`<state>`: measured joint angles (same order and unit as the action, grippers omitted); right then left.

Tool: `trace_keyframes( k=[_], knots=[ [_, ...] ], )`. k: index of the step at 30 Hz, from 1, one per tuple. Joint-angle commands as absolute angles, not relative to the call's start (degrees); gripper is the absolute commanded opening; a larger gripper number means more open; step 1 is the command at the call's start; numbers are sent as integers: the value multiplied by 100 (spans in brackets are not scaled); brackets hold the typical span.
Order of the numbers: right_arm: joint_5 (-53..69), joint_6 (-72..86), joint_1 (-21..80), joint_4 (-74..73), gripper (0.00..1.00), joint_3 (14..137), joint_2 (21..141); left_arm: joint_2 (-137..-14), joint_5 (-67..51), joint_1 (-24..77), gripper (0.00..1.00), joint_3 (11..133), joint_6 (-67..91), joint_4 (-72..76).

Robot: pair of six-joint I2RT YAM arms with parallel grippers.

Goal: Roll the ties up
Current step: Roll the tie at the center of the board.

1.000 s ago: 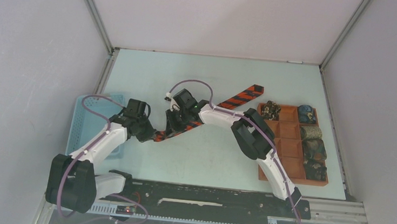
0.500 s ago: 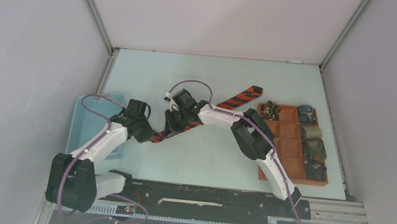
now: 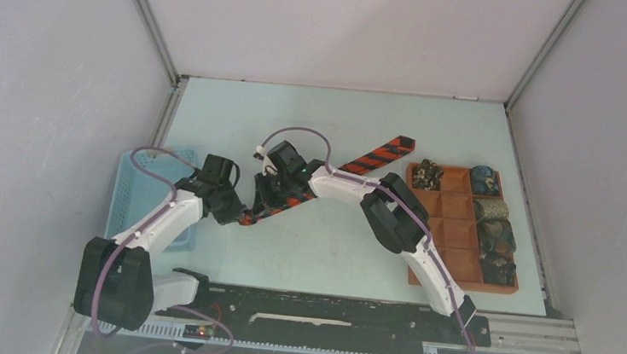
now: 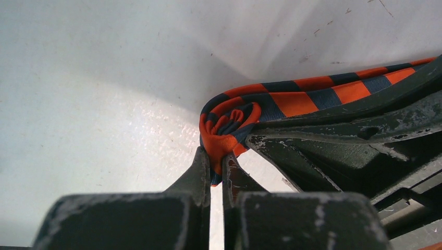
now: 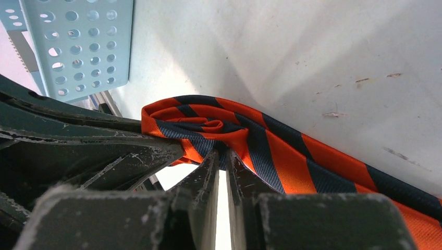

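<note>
Left hand (image 4: 216,165), all but closed, pinches the coiled end of the striped tie (image 4: 229,117). Right hand (image 5: 221,162) seems nipped onto the same coil, just beside it. From the middle of the desk (image 3: 329,255) the tie's tail runs toward the far right, ending near the tray (image 3: 460,209) at the right edge.

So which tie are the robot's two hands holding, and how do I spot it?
Find the pale table, between the blue basket and the brown tray. There the left gripper and right gripper pinch the curled end of one long tie. It alone has orange and dark stripes; the other ties are small rolls in the tray.
</note>
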<state>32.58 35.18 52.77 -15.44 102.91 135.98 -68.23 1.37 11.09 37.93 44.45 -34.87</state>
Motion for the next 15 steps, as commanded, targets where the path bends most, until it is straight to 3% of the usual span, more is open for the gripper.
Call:
trace_keyframes(
  k=[1, 15],
  knots=[
    [3341, 3573, 5342, -1406, 13, 10568, 13701, -6839, 239, 1145, 0, 4080, 4300, -3512],
    [3390, 3645, 5366, -1340, 12, 10739, 13760, -7328, 437, 1391, 0, 4795, 4176, -3991]
  ],
)
